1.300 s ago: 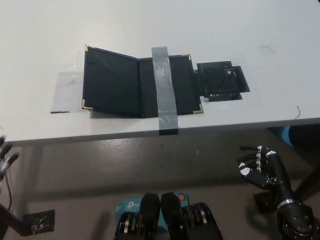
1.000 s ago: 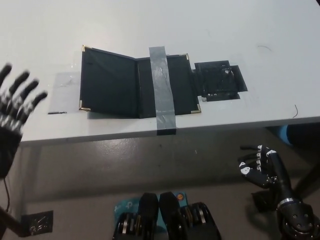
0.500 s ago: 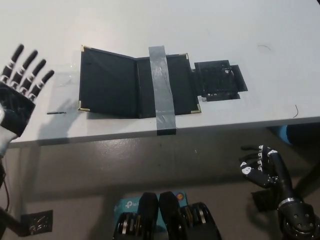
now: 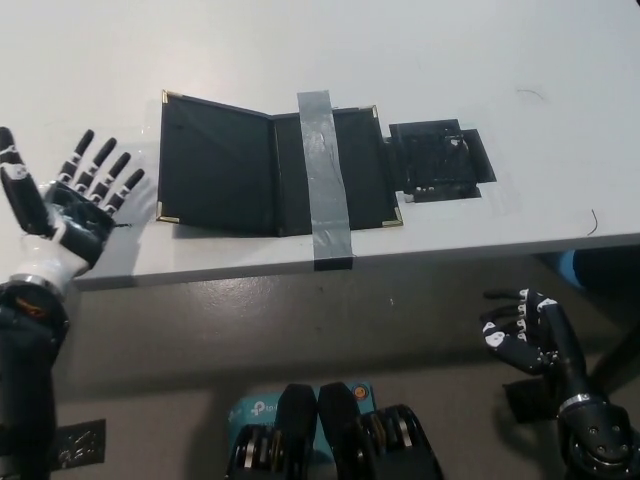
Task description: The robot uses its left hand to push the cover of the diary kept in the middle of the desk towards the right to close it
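Diary (image 4: 270, 165) lies open, grey-taped, left hand (image 4: 75, 205) splayed empty beside its cover (image 4: 215, 165).

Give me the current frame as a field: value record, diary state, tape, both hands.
diary: open, lying flat mid-desk, left cover not yet pushed
tape: grey strip across the diary's right half, running over the desk edge
left hand: open, fingers spread, at the desk's left edge, just left of the diary, not touching it
right hand: below desk level at lower right, resting, holding nothing
desk: white
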You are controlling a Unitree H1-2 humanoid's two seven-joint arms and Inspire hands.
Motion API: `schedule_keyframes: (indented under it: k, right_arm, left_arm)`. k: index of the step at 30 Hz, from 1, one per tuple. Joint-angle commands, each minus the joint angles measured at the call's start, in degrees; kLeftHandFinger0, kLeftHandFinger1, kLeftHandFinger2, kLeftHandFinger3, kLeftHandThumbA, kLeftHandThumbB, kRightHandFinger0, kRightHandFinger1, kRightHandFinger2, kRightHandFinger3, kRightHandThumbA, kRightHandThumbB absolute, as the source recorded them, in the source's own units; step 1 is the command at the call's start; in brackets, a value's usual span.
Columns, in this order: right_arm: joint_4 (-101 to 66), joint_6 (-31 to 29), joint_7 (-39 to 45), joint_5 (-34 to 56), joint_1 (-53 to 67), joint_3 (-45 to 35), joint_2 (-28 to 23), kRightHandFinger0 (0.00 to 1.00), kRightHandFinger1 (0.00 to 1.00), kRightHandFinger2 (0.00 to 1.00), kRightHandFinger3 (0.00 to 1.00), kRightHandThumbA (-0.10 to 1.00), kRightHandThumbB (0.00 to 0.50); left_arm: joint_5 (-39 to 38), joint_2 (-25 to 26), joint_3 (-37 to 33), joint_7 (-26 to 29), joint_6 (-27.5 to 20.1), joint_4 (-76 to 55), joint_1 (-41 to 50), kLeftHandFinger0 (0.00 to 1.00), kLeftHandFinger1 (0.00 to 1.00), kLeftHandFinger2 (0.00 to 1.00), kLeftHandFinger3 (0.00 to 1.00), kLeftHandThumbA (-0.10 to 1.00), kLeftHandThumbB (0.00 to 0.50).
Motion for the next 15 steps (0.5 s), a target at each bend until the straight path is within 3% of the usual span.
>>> schedule_keyframes:
  k: [1,5,12,15]
  right_arm:
    - [-1.22,-0.73,0.16,-0.03,-1.77,-0.24,-0.54,0.25,0.31,0.42,0.59,0.46,0.072]
    - [-0.89,-1.2,-0.03,-0.31,-2.21,-0.01,-0.38,0.24,0.29,0.4,0.6,0.46,0.072]
    - [-1.31,-0.9,0.2,0.28,-2.32,-0.2,-0.06,0.23,0.3,0.4,0.6,0.43,0.067]
    - [-1.3,-1.29,0.25,0.24,-2.11,-0.23,-0.26,0.23,0.29,0.4,0.61,0.43,0.062]
  left_arm:
    - [1.57,-0.46,1.04,0.67,-1.48,0.62,-3.53,1.0,1.0,1.0,1.0,1.0,0.292]
    - [3.38,-2.53,1.2,4.22,-0.02,2.01,-4.49,1.0,1.0,1.0,1.0,1.0,0.296]
    - [7.9,-2.66,-0.17,5.58,-0.08,5.71,-3.82,1.0,1.0,1.0,1.0,1.0,0.302]
    - [8.38,-2.08,0.35,5.2,-0.16,5.59,-3.41,1.0,1.0,1.0,1.0,1.0,0.331]
